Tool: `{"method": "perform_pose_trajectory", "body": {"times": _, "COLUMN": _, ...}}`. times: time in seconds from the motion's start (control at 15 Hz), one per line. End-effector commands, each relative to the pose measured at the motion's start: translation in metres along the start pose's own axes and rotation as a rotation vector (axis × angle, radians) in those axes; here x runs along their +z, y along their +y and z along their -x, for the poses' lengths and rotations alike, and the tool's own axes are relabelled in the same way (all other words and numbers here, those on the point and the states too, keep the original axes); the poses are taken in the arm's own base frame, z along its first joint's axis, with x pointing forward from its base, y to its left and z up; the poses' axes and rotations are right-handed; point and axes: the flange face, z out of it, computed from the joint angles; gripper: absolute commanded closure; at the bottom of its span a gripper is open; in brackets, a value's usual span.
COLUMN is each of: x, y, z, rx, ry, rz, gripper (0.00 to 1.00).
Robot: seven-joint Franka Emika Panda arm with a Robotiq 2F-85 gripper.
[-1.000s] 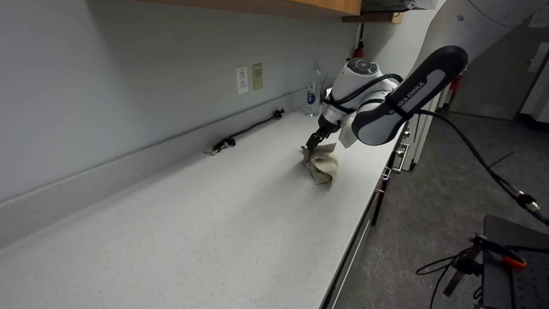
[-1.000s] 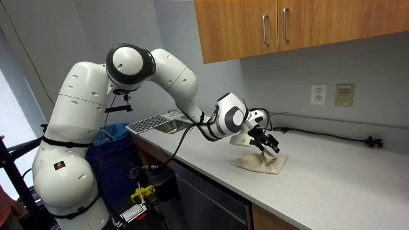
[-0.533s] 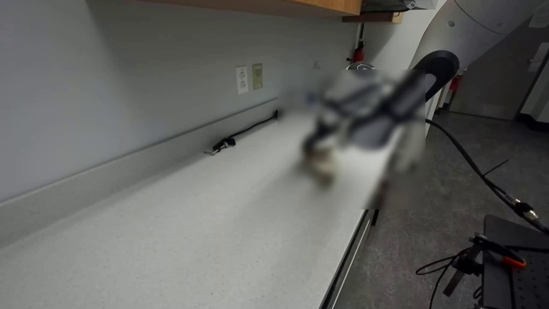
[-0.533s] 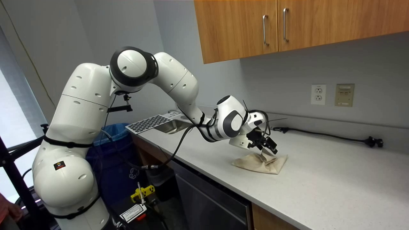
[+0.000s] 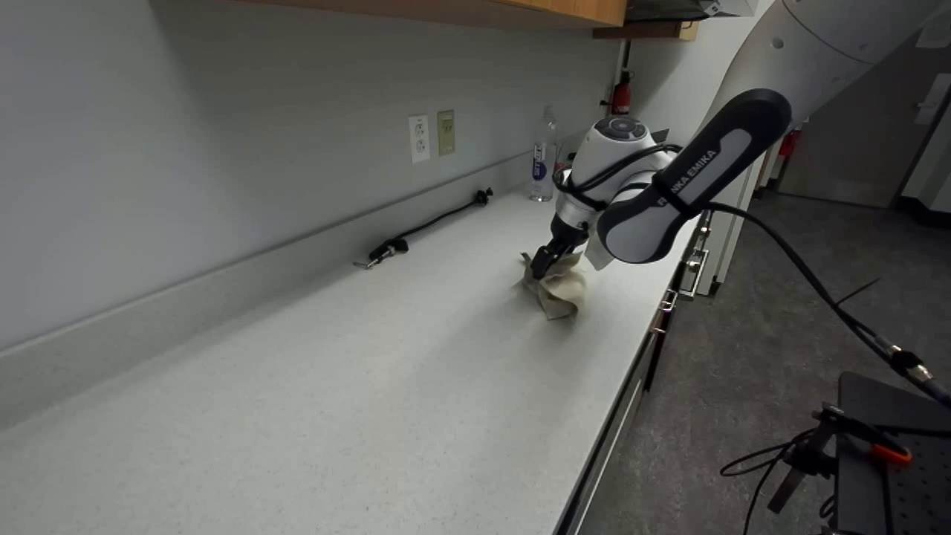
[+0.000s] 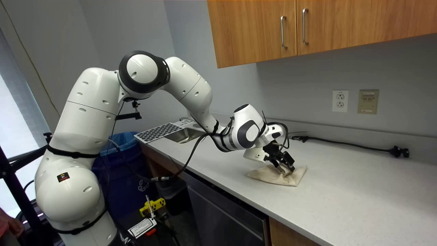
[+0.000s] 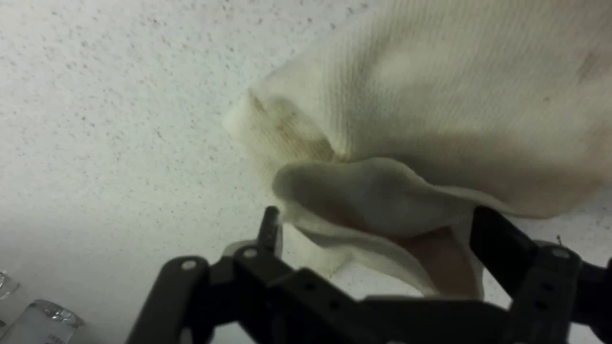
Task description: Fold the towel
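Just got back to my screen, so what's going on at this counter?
A robot arm has its tool at a rumpled towel on the counter. The jaws are wide open, on either side of the towel's loose folds, and nothing is gripped; whether they touch the cloth is hard to tell. The towel lies bunched, not yet neatly folded.

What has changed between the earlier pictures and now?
The black two-fingered gripper moved down, so a fold of the thin cream-beige, brown-stained cloth towel now lies between its open jaws. Nothing was gripped or released. The towel's place and the clear plastic bottle stayed unchanged.
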Motion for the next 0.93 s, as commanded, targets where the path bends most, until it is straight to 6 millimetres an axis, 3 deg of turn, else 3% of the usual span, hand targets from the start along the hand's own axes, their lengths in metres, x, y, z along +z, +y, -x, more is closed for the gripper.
{"method": "perform_pose_trajectory", "body": {"times": 0.0, "x": 0.001, "y": -0.001, "z": 0.001, "rx": -0.008, "ry": -0.009, "rz": -0.002, "gripper": 0.0}}
{"method": "perform_pose_trajectory", "body": {"times": 0.47, "x": 0.003, "y": 0.001, "z": 0.001, "rx": -0.017, "ry": -0.024, "rz": 0.005, "gripper": 0.0}}
{"method": "perform_pose_trajectory", "body": {"times": 0.87, "x": -0.039, "y": 0.035, "z": -0.013, "rx": -0.013, "ry": 0.031, "rz": 0.04, "gripper": 0.0}}
